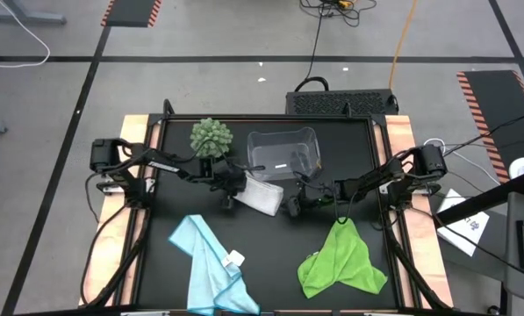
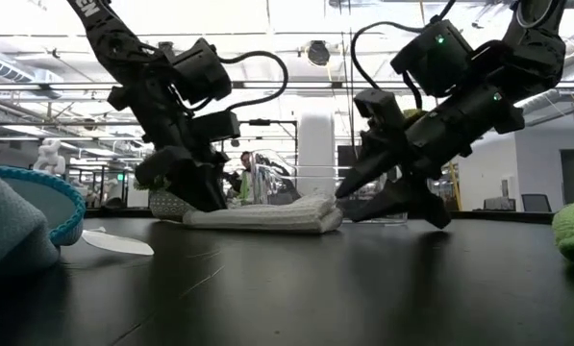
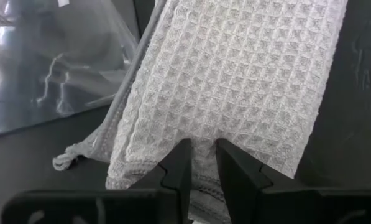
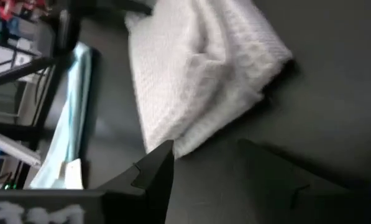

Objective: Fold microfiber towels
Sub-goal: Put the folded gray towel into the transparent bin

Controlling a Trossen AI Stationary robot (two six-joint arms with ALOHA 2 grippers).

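Note:
The white towel (image 1: pixel 264 195) lies folded in a flat wad on the black table's middle, just in front of the clear bin. My left gripper (image 1: pixel 233 189) is shut on the towel's left end. My right gripper (image 1: pixel 294 204) is open and empty, low at the towel's right end (image 4: pixel 235 93); its fingertips stand just short of the cloth. The light blue towel (image 1: pixel 213 263) with a white tag lies crumpled at the near left. The lime green towel (image 1: pixel 340 259) lies crumpled at the near right. My left gripper pinches a small ridge of the white towel at its left end (image 3: pixel 201 144) between its two fingers, near the hemmed edge. The fingers (image 3: pixel 180 165) slant down from the table's left. The towel lies on the table, slack; how many layers are pinched, I cannot tell.
A clear plastic bin (image 1: pixel 283 151) stands right behind the white towel. A round green spiky plant (image 1: pixel 211 136) stands at the far left of the black mat. Wooden table edges (image 1: pixel 400 140) flank the mat. Bare mat lies between the blue and green towels.

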